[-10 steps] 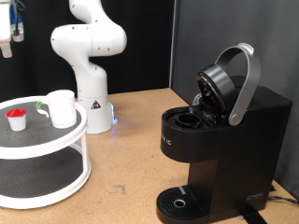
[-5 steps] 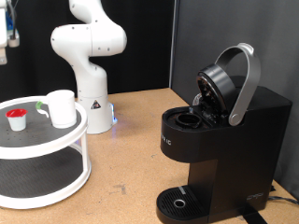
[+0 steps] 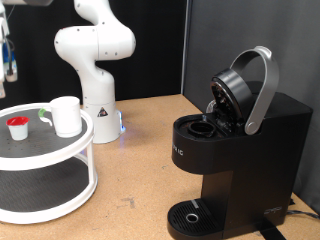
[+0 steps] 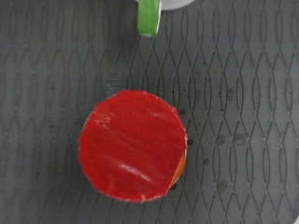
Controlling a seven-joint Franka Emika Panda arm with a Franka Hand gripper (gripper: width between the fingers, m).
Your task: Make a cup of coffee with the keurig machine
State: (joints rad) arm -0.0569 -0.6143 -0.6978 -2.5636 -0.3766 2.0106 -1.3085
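Note:
The black keurig machine [image 3: 240,150] stands at the exterior view's right with its grey lid handle [image 3: 262,88] raised and the brew head open. The white cup [image 3: 66,115] stands on the top shelf of a round white stand [image 3: 60,158] at the left, with a green mark [image 4: 149,16] on its handle. A small red-and-white coffee pod [image 3: 17,127] sits to the cup's left on the same shelf. The wrist view looks straight down on the pod's red lid [image 4: 133,145]. Only a sliver of the cup [image 3: 7,55] shows, at the top edge above the pod. The gripper's fingers do not show.
The white robot arm base [image 3: 95,70] stands behind the stand on the wooden table [image 3: 140,170]. The stand has a lower grey shelf [image 3: 35,185]. The machine's drip tray [image 3: 192,215] holds nothing. A dark backdrop closes off the rear.
The gripper at the exterior view's top left has moved clearly lower. The cup, pod and machine have not moved.

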